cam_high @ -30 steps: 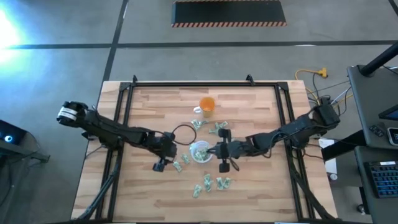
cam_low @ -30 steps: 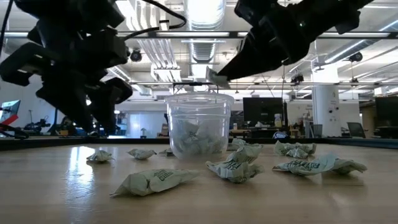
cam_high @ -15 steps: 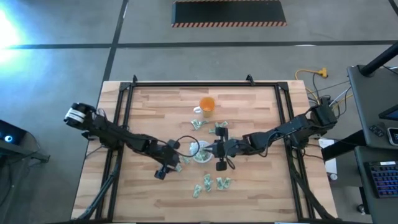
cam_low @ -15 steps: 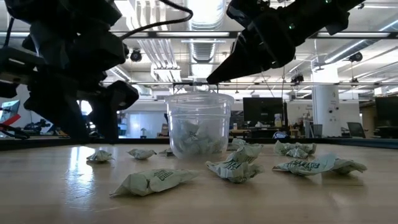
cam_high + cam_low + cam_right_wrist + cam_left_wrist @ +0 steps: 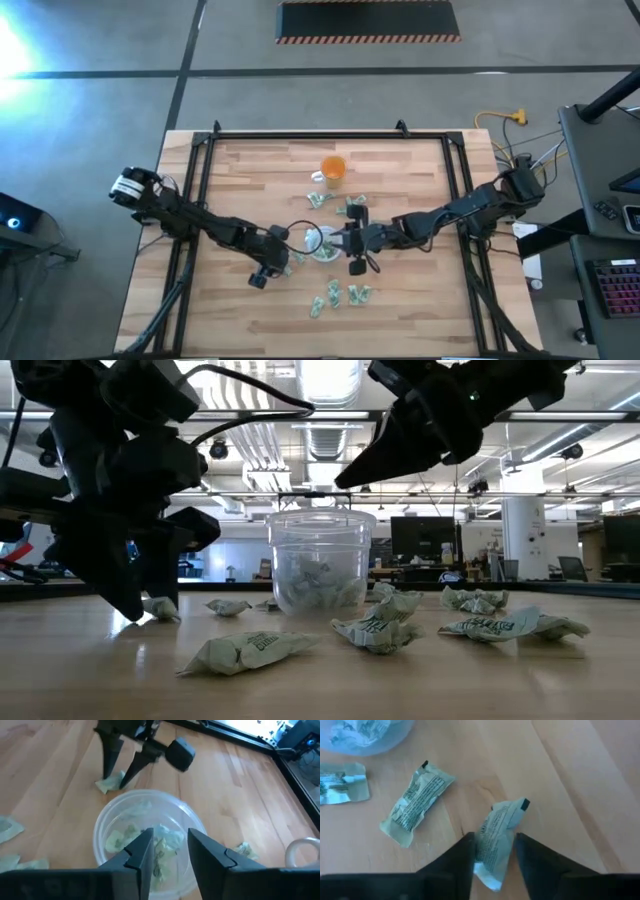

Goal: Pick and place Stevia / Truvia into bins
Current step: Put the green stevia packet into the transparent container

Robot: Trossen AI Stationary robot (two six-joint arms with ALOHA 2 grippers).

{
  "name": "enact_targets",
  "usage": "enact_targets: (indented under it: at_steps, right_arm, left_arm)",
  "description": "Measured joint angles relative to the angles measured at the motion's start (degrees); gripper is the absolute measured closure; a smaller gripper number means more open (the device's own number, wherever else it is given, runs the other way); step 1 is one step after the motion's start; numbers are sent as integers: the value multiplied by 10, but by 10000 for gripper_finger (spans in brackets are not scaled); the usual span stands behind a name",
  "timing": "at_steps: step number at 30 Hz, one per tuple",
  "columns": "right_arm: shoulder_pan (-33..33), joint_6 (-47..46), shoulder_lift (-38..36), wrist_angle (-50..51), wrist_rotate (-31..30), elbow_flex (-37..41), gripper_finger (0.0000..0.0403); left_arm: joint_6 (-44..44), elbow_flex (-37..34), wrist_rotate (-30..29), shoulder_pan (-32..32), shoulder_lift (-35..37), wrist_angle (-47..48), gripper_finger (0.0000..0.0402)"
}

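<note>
Landmark: clear cup [image 5: 321, 563], upright near the middle of the counter [image 5: 400, 310], already holding several sachets.
Right pincer [image 5: 169, 851]: poised directly above the cup mouth. A second ago its fingers pinched a sachet over the rim; now they stand apart with nothing between them, and crumpled sachets lie in the cup below.
Meaning, right side: the release appears complete, so one more sachet counts as delivered. This arm looks free to go for another.
Left pincer [image 5: 492, 851]: a second ago it hung wide above the counter, away from the cup; now it is lowered to the counter beside the cup, on the left arm's side.
Left pincer state: fingers partly apart, straddling one sachet [image 5: 496, 837] that lies flat on the wood. They are narrowing, but a firm hold cannot be confirmed.
Meaning, left side: the grasp step is under way; lift and carry to the cup are not yet done.
Remaining sachets [image 5: 335, 296]: scattered around the cup on all sides, with a cluster on the near side.
Non-task item: orange cup [image 5: 332, 169], beyond the clear cup, untouched.
</note>
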State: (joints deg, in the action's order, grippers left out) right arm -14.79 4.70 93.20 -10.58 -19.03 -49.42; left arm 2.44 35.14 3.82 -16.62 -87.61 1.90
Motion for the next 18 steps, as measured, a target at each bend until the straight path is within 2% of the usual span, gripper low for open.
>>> enact_targets:
  at_steps: [6, 12, 16, 18]
  right_arm:
    - [-12, -52, -36, 97, 0, -1, 310]
    - [-25, -198, -72, 271, 0, -1, 324]
    - [-25, -292, -77, 371, -3, 0, 329]
    - [-24, -316, -77, 386, -7, 6, 330]
  left_arm:
    - [14, 1, -11, 0, 11, 24, 388]
    - [10, 4, -46, 1, 51, 99, 394]
    - [-1, 12, -142, 1, 93, 155, 398]
    - [-2, 17, -200, 1, 116, 150, 398]
